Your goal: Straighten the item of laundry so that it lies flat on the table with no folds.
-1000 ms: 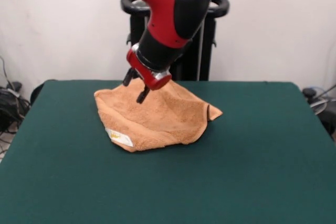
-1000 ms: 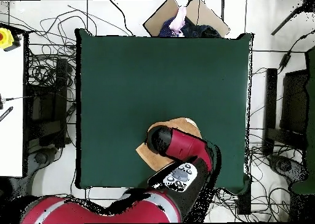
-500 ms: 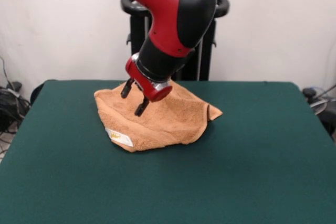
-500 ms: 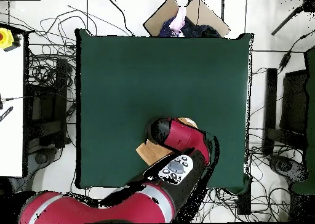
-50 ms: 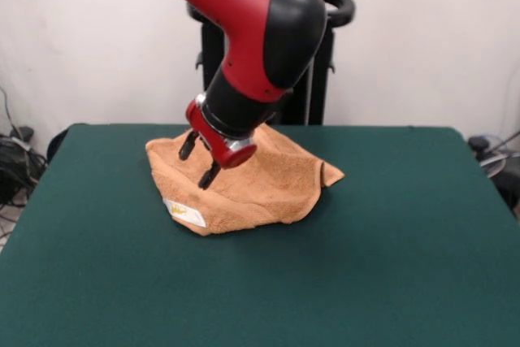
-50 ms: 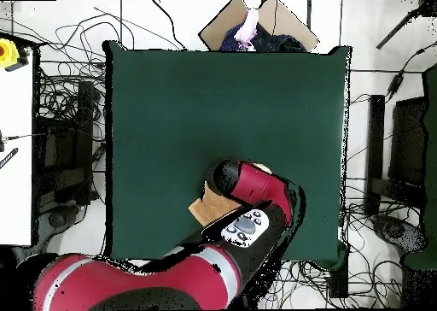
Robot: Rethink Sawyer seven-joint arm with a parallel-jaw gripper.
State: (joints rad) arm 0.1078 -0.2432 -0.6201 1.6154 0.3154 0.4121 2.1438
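Observation:
The item of laundry, an orange-tan towel [image 5: 260, 180], lies crumpled in a folded heap on the far middle of the green table [image 5: 366, 266]. Its white label [image 5: 185, 213] shows at the near left corner, and one corner sticks out to the right. My gripper [image 5: 197, 162] hangs tilted just over the towel's left part, open, with nothing between its fingers. In the overhead view the red arm covers most of the towel, so only a tan corner [image 6: 207, 210] shows on the table [image 6: 213, 111], and the gripper is hidden under the arm.
The table's near half is bare green felt. Cables [image 5: 16, 160] lie on the floor to the left. In the overhead view a cardboard box [image 6: 269, 21] sits past the table's top edge, and a white bench with a yellow button [image 6: 8, 51] stands at left.
The gripper has swung left and slightly down over the towel toward its left edge, staying open. The towel has not moved.

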